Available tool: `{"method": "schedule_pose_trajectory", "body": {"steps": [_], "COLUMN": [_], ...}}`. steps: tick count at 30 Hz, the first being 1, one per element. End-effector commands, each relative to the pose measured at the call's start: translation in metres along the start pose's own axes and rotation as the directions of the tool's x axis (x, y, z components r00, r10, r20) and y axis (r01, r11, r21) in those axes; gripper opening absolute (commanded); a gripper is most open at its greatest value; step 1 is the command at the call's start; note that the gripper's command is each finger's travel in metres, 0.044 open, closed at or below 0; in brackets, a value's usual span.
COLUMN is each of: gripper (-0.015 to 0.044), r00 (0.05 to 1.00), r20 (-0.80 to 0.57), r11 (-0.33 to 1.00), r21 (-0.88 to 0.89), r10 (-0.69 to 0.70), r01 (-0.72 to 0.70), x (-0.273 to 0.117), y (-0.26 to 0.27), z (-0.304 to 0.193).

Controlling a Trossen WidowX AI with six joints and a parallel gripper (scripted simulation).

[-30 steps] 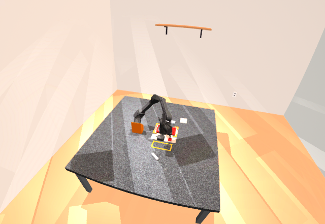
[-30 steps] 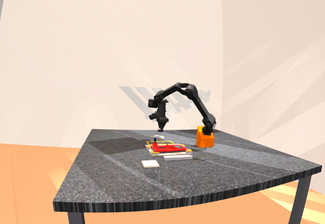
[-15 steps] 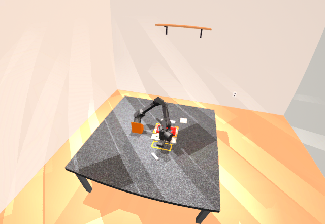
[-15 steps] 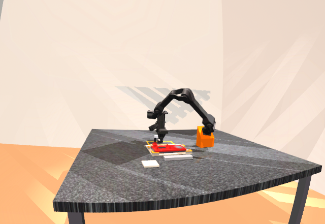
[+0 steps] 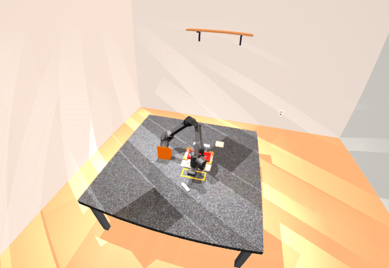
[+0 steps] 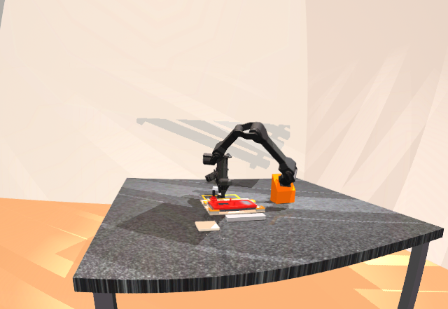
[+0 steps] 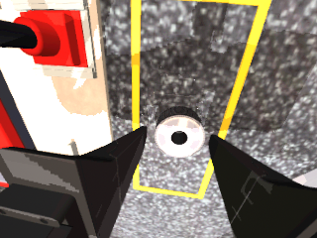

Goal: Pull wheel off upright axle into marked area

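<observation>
The wheel [image 5: 195, 173] shows in the top view only as a small pale spot inside the yellow marked area [image 5: 184, 175] at the middle of the frame, half hidden under the gripper [image 5: 196, 171] that hangs over it on the grey counter [image 5: 141, 177]. At this distance its contact cannot be judged.

In the exterior view the arm bends down from its orange base [image 6: 282, 191] to a spot behind the red board [image 6: 231, 202], where the gripper [image 6: 221, 192] sits low above the yellow outline; the wheel itself is too small to tell here.

The wrist view settles most of it. The wheel [image 7: 178, 136] lies flat at centre frame, within the yellow rectangle [image 7: 139, 74], and the bare black axle [image 7: 20, 37] sticks out at the upper left. The gripper [image 7: 178, 144] stands parted, a slim gap showing on each side of the wheel, so it grips nothing. Removal and placement look done; what seems left is widening fully and drawing clear.
</observation>
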State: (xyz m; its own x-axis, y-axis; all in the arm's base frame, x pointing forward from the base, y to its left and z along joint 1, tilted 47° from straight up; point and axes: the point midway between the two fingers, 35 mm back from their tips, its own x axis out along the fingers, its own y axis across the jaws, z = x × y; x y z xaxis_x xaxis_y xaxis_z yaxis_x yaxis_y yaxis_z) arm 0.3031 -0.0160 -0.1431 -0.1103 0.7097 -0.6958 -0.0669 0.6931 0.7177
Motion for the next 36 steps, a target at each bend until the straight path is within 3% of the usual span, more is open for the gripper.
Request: {"method": "schedule_pose_trajectory", "body": {"steps": [1, 9, 15, 22, 36], "gripper": [0.03, 0.03, 0.044, 0.044, 0.044], "r00": [1.0, 1.0, 1.0, 1.0, 1.0], "r20": [0.005, 0.013, 0.018, 0.009, 0.008], "r11": [1.0, 1.0, 1.0, 1.0, 1.0], "r21": [-0.004, -0.001, 0.0, 0.004, 0.004], "r10": [-0.005, -0.004, -0.016, -0.005, -0.004], "r01": [0.005, 0.004, 0.016, 0.005, 0.004], "x": [-0.013, -0.059, -0.075, -0.102, -0.103], "y": [-0.001, -0.001, 0.008, 0.032, 0.033], "z": [0.001, 0.0, -0.032, -0.082, -0.083]}}
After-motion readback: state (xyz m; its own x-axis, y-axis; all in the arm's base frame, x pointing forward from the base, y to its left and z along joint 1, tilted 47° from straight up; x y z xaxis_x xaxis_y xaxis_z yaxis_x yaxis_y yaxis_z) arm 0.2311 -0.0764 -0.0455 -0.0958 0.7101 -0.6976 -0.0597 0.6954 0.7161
